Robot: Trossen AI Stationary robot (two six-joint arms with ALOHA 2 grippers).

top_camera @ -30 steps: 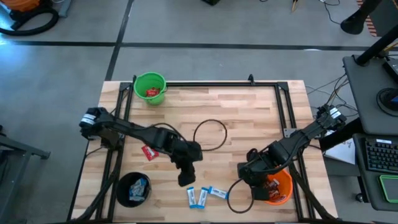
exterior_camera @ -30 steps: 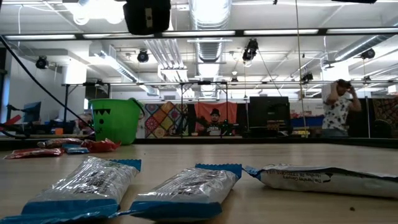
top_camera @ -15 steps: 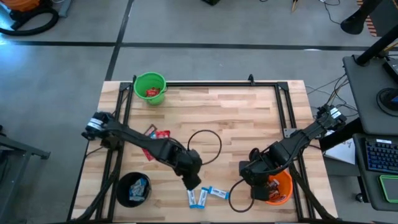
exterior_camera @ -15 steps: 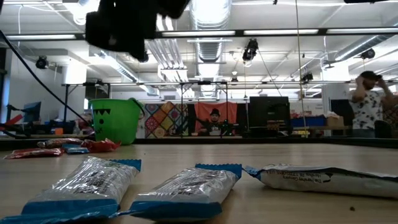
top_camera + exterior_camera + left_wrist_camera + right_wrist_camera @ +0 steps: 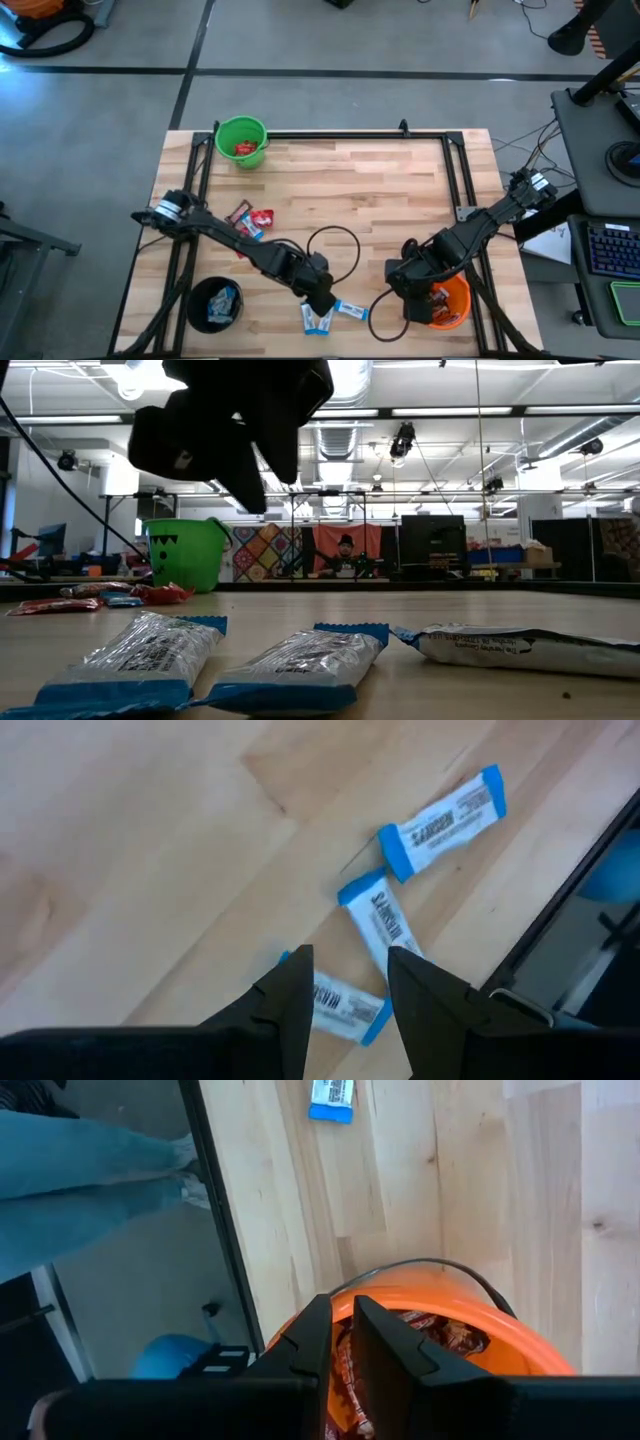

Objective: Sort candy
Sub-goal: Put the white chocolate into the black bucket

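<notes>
L gripper (image 5: 322,300), lower centre of high view: fingers part-open w/ a gap between, nothing held, hanging just above the three blue-and-white packets (image 5: 331,314); no contact seen. Wrist view: fingertips (image 5: 296,982) straddle the nearest packet (image 5: 345,1005). That packet's long axis runs roughly crosswise to the fingers; middle packet (image 5: 385,925) runs roughly in line w/ them; far packet (image 5: 442,823) lies diagonal. Low view: all three flat on table (image 5: 330,605), side by side, two w/ ends toward camera, the third roughly side-on. Red packets (image 5: 250,218) left of centre, more in green bucket (image 5: 241,140), upper left. R gripper (image 5: 420,297), lower right: fingers nearly closed, empty, over rim of orange bucket (image 5: 420,1305) holding dark brown bars (image 5: 440,1335).
</notes>
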